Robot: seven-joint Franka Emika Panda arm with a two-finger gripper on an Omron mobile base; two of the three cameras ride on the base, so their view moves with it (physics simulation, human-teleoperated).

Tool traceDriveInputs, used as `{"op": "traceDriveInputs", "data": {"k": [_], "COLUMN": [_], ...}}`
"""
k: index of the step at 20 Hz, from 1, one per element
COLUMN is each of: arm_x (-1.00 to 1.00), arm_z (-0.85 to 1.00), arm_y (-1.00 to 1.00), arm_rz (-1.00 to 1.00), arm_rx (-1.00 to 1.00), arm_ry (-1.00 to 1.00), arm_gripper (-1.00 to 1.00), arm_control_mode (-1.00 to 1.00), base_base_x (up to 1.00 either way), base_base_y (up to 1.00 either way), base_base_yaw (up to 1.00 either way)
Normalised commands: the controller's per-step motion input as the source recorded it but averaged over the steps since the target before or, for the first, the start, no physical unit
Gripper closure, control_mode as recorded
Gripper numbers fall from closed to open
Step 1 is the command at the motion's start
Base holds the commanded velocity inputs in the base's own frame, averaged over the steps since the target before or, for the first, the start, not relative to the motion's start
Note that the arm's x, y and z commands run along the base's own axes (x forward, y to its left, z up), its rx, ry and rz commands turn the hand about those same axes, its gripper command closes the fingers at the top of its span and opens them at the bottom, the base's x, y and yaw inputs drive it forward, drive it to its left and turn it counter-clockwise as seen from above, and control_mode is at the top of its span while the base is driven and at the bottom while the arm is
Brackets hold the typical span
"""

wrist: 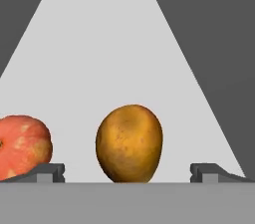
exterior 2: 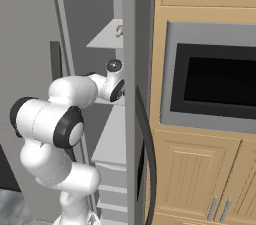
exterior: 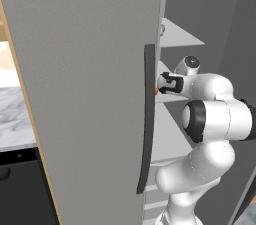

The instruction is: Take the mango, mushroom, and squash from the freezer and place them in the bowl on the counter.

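Hand view: gripper [wrist: 127, 172] wide open, empty, straddling yellow-brown mango [wrist: 129, 143] on pale freezer shelf [wrist: 99, 44]; red-orange squash [wrist: 22, 146] just left. Base views: mushroom [exterior 2: 119, 30] on higher shelf, arm reaching inside freezer [exterior: 90, 94].

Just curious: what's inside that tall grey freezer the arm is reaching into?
On a freezer shelf lie a golden-brown fruit and a red-orange one; a mushroom sits higher. The door hides the rest.
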Motion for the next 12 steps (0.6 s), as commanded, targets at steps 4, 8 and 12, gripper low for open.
{"op": "traceDriveInputs", "data": {"k": [4,8,12], "arm_x": [0.11,0.03,0.01], "arm_z": [-0.04,-0.06,-0.08], "arm_y": [0.0,0.0,0.0], "arm_rz": [0.0,0.0,0.0], "arm_rx": [0.0,0.0,0.0], "arm_ry": [0.0,0.0,0.0], "arm_gripper": [-1.0,-1.0,-1.0], "arm_control_mode": [-1.0,-1.0,-1.0], "base_base_x": [0.0,0.0,0.0], "base_base_y": [0.0,0.0,0.0], "base_base_yaw": [0.0,0.0,0.0]}}
